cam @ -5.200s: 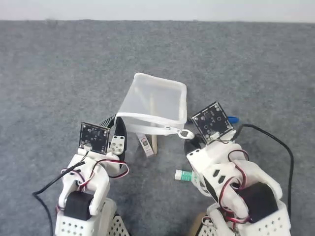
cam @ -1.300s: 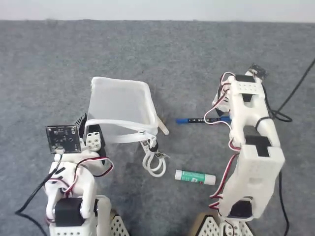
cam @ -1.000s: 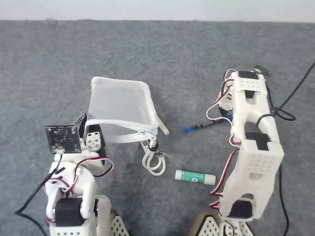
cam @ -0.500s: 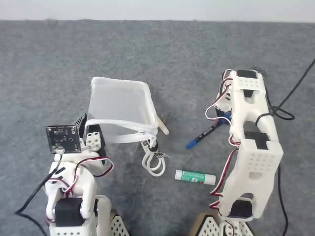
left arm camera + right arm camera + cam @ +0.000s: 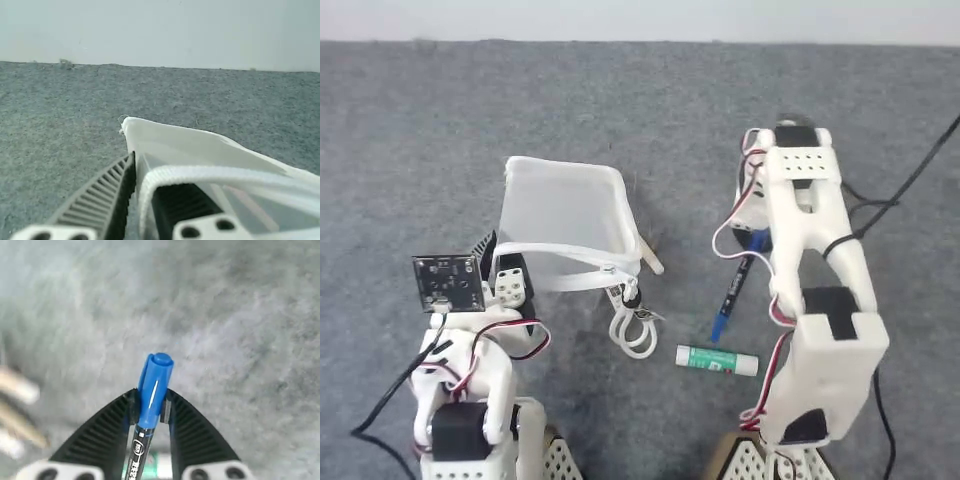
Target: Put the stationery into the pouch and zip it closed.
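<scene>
My right claw [image 5: 150, 402] is clamped on the blue pen [image 5: 732, 297], barrel slanting down toward the glue stick [image 5: 717, 360]. The pouch [image 5: 565, 210] sits well to that claw's left, rim pinched in my left claw [image 5: 145, 175].

Smooth plastic pouch [image 5: 565, 215], glossy pen [image 5: 154, 385], rough carpet [image 5: 420, 120]

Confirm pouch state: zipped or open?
Open. The pouch mouth gapes wide in the high view, its zipper edges spread apart; the left gripper pinches one rim.
</scene>
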`<state>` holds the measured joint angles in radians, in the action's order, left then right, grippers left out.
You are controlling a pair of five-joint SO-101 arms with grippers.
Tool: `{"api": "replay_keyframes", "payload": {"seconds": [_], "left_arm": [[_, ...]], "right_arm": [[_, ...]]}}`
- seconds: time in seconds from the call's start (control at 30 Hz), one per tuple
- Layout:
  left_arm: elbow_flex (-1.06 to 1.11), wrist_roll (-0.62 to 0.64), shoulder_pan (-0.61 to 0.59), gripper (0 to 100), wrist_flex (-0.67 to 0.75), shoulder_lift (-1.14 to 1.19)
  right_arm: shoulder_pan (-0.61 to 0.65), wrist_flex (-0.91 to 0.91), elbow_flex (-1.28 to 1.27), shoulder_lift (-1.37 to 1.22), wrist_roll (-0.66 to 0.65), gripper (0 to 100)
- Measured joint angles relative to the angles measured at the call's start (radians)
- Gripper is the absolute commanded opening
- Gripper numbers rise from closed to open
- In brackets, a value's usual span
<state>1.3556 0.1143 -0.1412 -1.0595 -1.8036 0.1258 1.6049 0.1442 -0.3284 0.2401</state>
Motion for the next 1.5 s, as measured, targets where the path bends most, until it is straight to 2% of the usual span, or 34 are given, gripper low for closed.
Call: {"api": "replay_keyframes", "payload": {"seconds": [0.1,0.33,0.53,0.67,0.97,1.5], "left_arm": [[0.000,0.000,0.000,1,0.000,0.000],[0.000,0.000,0.000,1,0.000,0.000],[0.000,0.000,0.000,1,0.000,0.000],[0.000,0.000,0.000,1,0.000,0.000],[0.000,0.000,0.000,1,0.000,0.000],[0.000,0.000,0.000,1,0.000,0.000]], "right_arm": [[0.041,0.055,0.000,0.038,-0.044,0.6],[0.087,0.141,0.000,0.112,-0.049,0.6],[0.106,0.144,-0.060,0.209,-0.055,0.6],[0.163,0.144,-0.155,0.321,-0.055,0.6],[0.235,0.015,-0.400,0.574,-0.055,0.6],[0.302,-0.048,-0.522,0.873,-0.055,0.6]]}}
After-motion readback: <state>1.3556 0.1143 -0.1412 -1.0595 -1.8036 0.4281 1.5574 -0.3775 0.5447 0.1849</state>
